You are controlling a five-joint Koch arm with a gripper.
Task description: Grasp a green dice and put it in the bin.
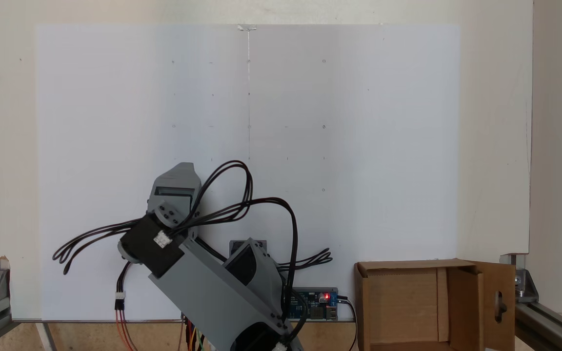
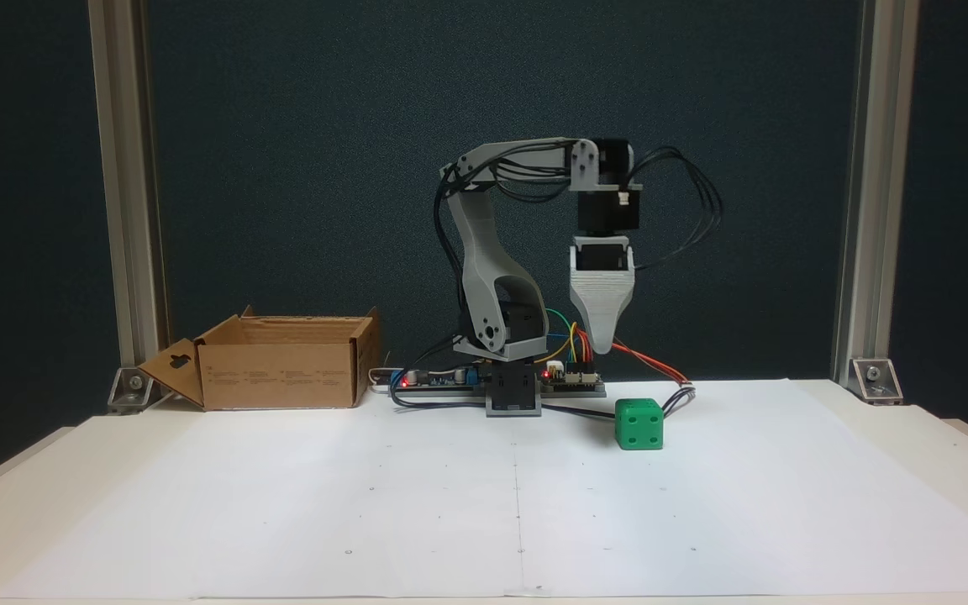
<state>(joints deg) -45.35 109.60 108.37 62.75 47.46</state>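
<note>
The green dice (image 2: 639, 423) sits on the white paper sheet (image 2: 450, 504) that covers the desk (image 2: 912, 420), in the fixed view from the front just right of the arm's base (image 2: 513, 395) and a little nearer the camera. Two faces show, with recessed pips, four on the front one. A black cable passes just behind it.

The fingers (image 2: 601, 340) hang above the paper, pointing straight down, higher than the dice and slightly left of it, well clear of its top. From the front the grey fingers taper to a single tip, so I cannot tell whether they are spread or closed; nothing is visibly held. In the fixed view from above, the grey wrist housing (image 1: 176, 187) covers the fingers and the dice cannot be made out.

The bin (image 2: 282, 365), an open cardboard box, stands left of the base in the front view, apart from it, its flaps open and one flap with a keyhole cut-out (image 2: 180, 365) splayed outward. From above the bin (image 1: 393, 302) lies right of the base, its interior bare cardboard. A red light glows on the circuit board (image 1: 317, 298) beside the base.
</note>
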